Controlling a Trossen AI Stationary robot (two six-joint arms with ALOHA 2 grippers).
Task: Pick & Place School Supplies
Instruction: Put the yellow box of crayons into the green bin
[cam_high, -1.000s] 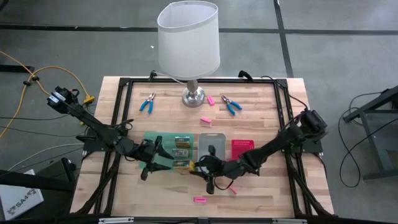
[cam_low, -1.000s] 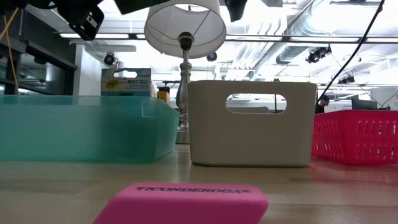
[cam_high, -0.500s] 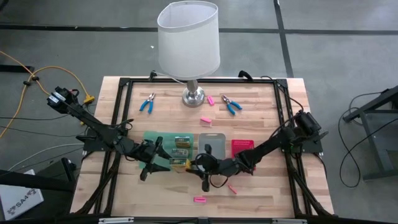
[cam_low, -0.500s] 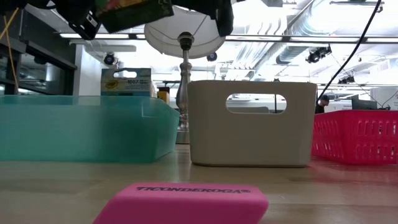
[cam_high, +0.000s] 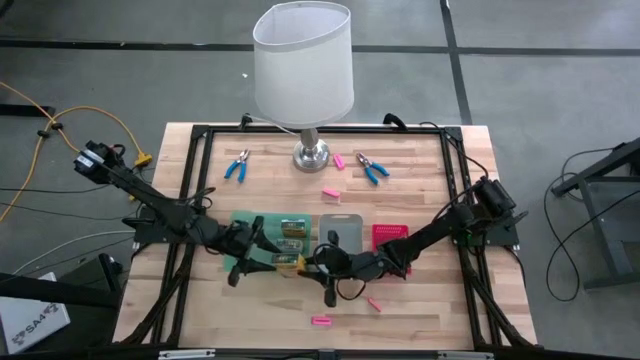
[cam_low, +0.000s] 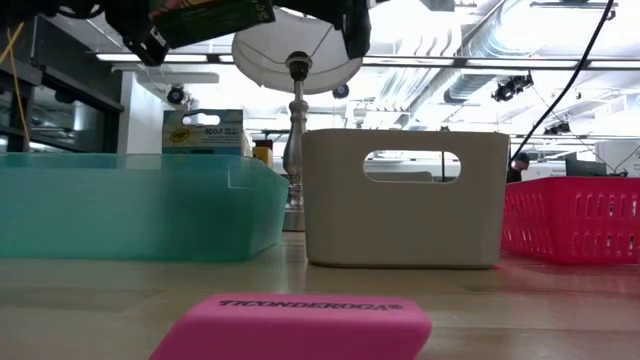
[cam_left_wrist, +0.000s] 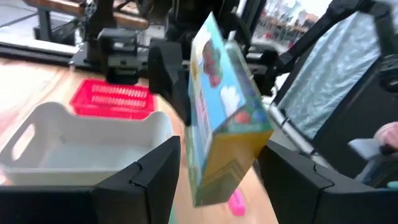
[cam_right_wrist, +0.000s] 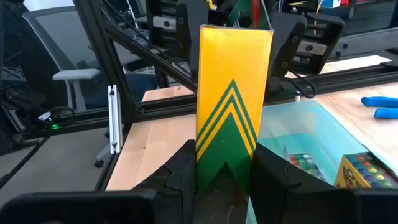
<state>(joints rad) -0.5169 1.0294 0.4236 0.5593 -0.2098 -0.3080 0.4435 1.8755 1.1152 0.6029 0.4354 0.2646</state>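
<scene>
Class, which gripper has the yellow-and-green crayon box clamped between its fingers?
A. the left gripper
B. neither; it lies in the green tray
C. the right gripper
C: the right gripper squeezes the crayon box, while the left gripper sits open around it.

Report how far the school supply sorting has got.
Done: at least one crayon pack lies in the green tray. In hand: the right gripper is shut on a second pack, held aloft, with the left gripper open around it. Left: two blue pliers and four pink erasers lie on the table.
</scene>
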